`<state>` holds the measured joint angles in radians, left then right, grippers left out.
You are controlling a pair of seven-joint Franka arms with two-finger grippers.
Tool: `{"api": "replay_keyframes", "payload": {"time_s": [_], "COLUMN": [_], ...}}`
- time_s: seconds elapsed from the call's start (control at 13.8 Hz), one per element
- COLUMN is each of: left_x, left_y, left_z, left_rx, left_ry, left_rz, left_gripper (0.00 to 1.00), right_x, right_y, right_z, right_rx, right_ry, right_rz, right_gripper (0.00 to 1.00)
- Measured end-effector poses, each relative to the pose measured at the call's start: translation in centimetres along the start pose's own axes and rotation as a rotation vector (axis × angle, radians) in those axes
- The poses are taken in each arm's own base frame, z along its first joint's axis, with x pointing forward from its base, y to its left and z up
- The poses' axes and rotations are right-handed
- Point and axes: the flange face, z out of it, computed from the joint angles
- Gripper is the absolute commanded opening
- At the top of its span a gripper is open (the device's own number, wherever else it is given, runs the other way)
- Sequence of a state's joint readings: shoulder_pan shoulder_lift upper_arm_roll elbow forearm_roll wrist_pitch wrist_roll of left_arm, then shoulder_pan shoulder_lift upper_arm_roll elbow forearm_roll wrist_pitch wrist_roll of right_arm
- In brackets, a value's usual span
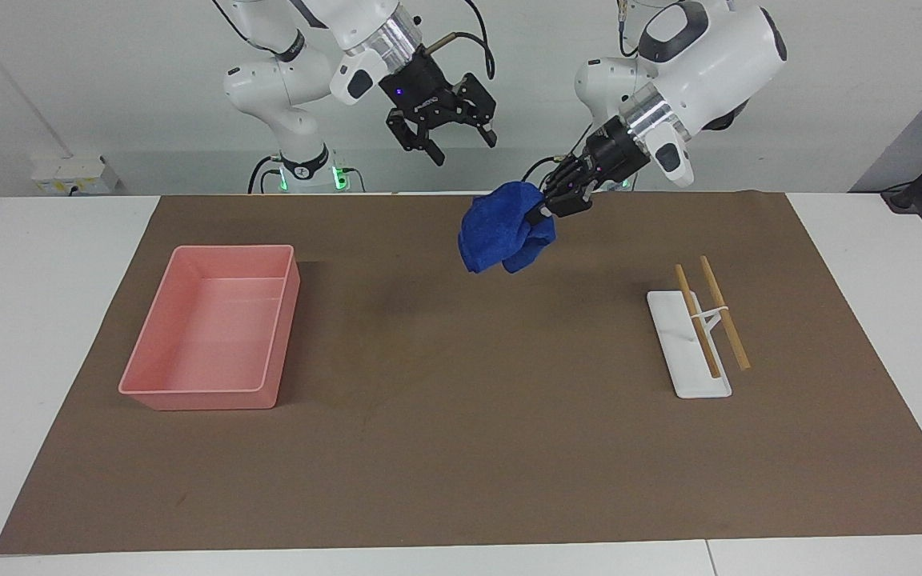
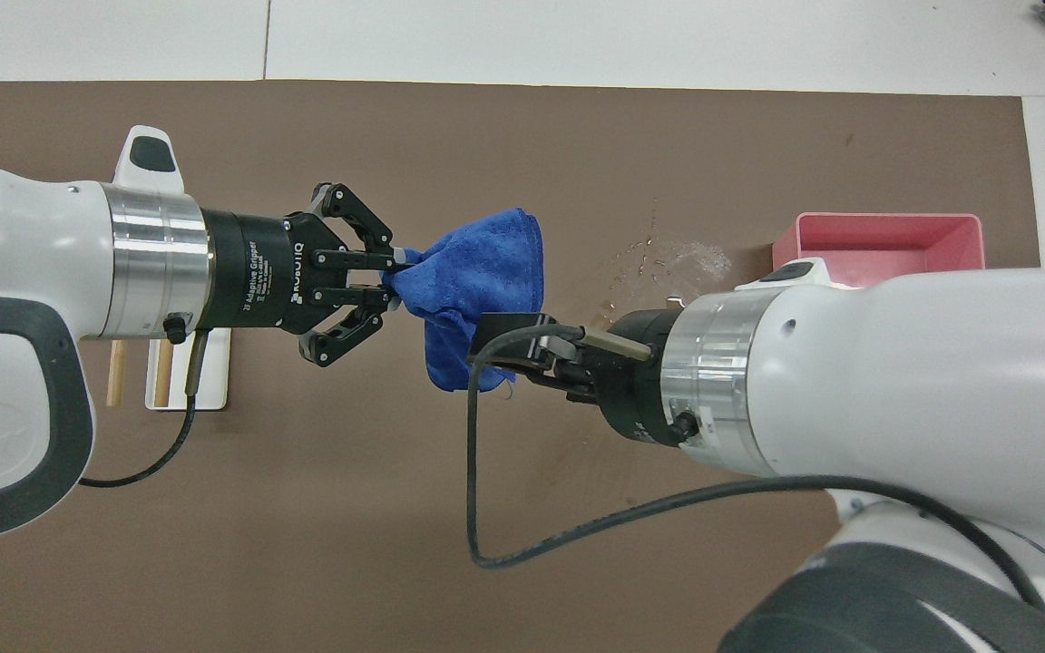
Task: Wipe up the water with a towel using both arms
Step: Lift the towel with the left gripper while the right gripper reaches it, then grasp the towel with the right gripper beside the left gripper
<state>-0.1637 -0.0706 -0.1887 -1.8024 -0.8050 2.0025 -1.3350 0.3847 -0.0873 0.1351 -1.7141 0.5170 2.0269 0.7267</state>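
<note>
2 white arms work over 1 brown mat (image 1: 469, 448) on the table (image 1: 37, 320). The left pincer (image 1: 543, 214) is clamped on 1 blue towel (image 1: 497, 230), which hangs in the air above the mat's middle, clear of the surface. The right pincer (image 1: 454, 138), fingers apart and holding nothing, is raised beside the towel. 1 patch of water (image 2: 668, 272) glistens on the mat next to 1 pink tray (image 1: 217, 328). Toward the left arm's end lies 1 white stand (image 1: 685, 352) carrying 2 wooden sticks (image 1: 721, 312).
</note>
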Motion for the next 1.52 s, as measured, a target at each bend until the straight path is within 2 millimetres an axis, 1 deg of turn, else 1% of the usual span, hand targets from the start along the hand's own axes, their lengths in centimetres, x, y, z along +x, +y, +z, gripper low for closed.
{"api": "replay_keyframes", "payload": {"time_s": [0.14, 0.29, 0.36, 0.51, 0.65, 0.87, 1.16, 1.3, 1.52], "left_x": [-0.2, -0.4, -0.6, -1.0, -1.5, -2.2, -2.9, -3.1, -3.4], "left_y": [-0.4, -0.5, -0.6, -0.9, -1.1, -1.8, -2.1, -2.2, -2.2], "left_z": [-0.5, -1.2, -1.5, -1.9, -2.3, -2.7, -3.3, -3.5, -3.8], "left_rx": [0.017, 0.018, 0.015, 0.011, 0.011, 0.036, 0.032, 0.026, 0.017], "left_ry": [-0.005, -0.006, -0.005, -0.005, -0.005, -0.013, -0.013, -0.025, -0.039], "left_rz": [0.003, 0.005, 0.010, 0.036, 0.065, 0.094, 0.109, 0.106, 0.105], "left_gripper": [0.00, 0.00, 0.00, 0.00, 0.00, 0.00, 0.00, 0.00, 0.00], "right_x": [1.1, 2.3, 2.5, 2.3, 2.4, 1.9, 1.6, 1.3, 1.3], "right_y": [-0.4, -0.5, -0.6, -1.1, -1.3, -1.5, -1.4, -1.2, -1.1], "right_z": [0.6, 1.5, 2.0, 3.2, 3.1, 3.1, 3.2, 3.6, 3.8], "right_rx": [0.058, 0.088, 0.100, 0.110, 0.119, 0.107, 0.072, 0.045, 0.057], "right_ry": [0.042, 0.077, 0.089, 0.090, 0.082, 0.048, 0.009, -0.014, -0.069], "right_rz": [0.069, 0.090, 0.090, 0.099, 0.218, 0.421, 0.666, 0.761, 0.900], "right_gripper": [1.00, 1.00, 0.97, 0.97, 0.97, 0.97, 0.97, 0.97, 0.97]}}
